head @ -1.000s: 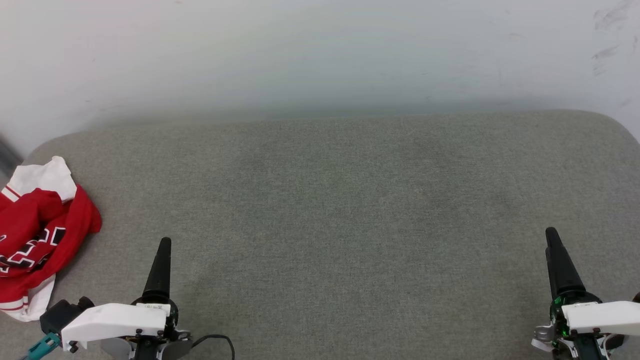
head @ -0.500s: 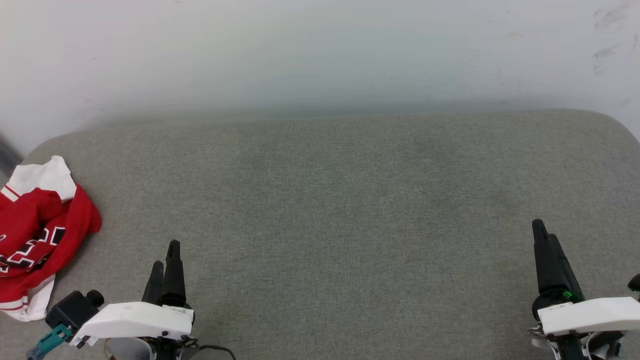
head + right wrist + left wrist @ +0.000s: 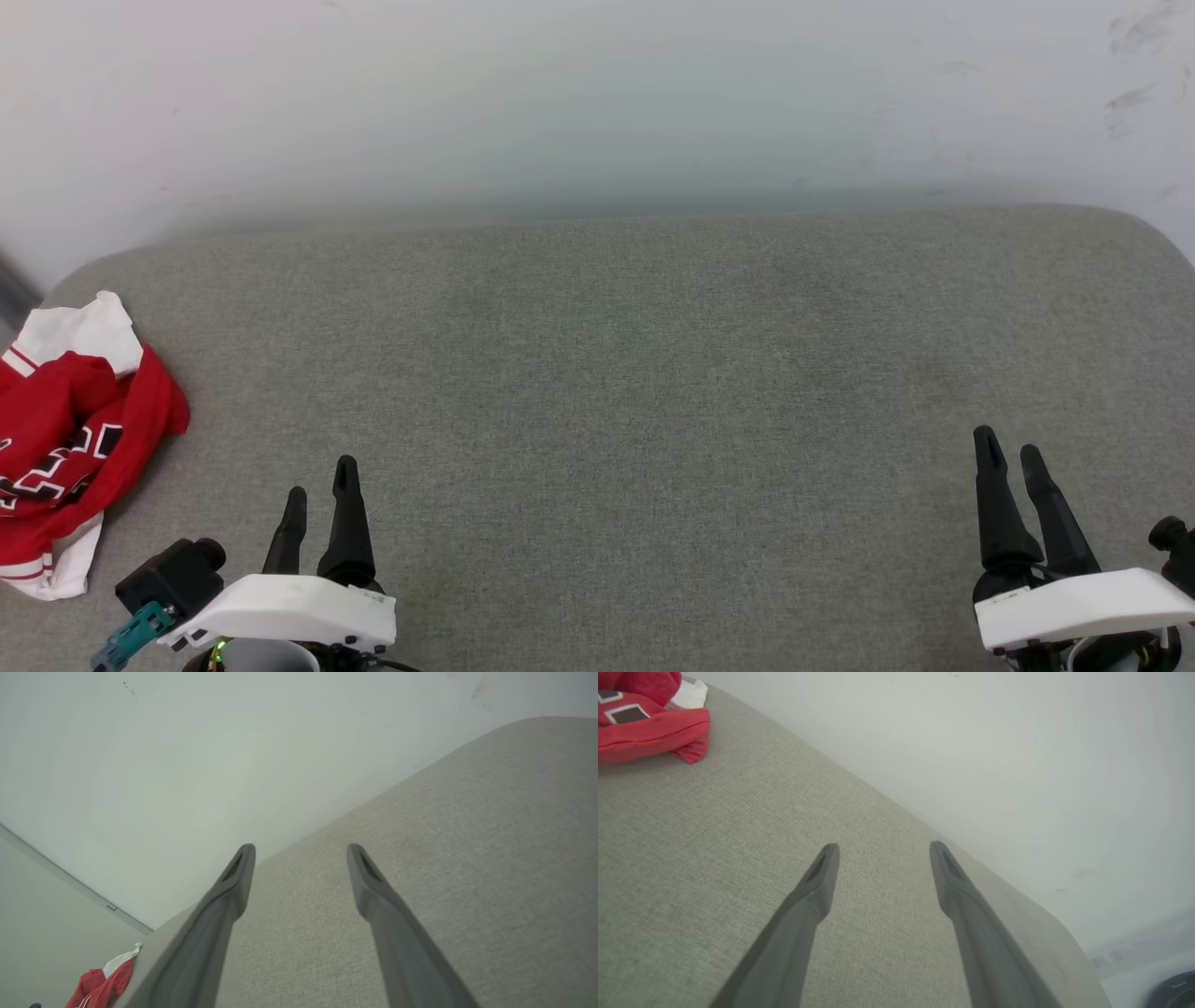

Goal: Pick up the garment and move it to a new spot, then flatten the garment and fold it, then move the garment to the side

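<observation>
Left hand (image 3: 322,478), right hand (image 3: 1006,443): both spread wide, seemingly hovering above cushion (image 3: 607,373).

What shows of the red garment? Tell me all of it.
The garment is a red jersey-style shirt of soft-looking cloth, crumpled in a heap, not folded. A white sleeve shows at its far end, white trim with a red stripe at its near end, and bits of black, white-edged lettering cross its folds. It lies at the left edge of the grey cushioned surface, partly cut off by the head view. The left gripper stands apart from it.
</observation>
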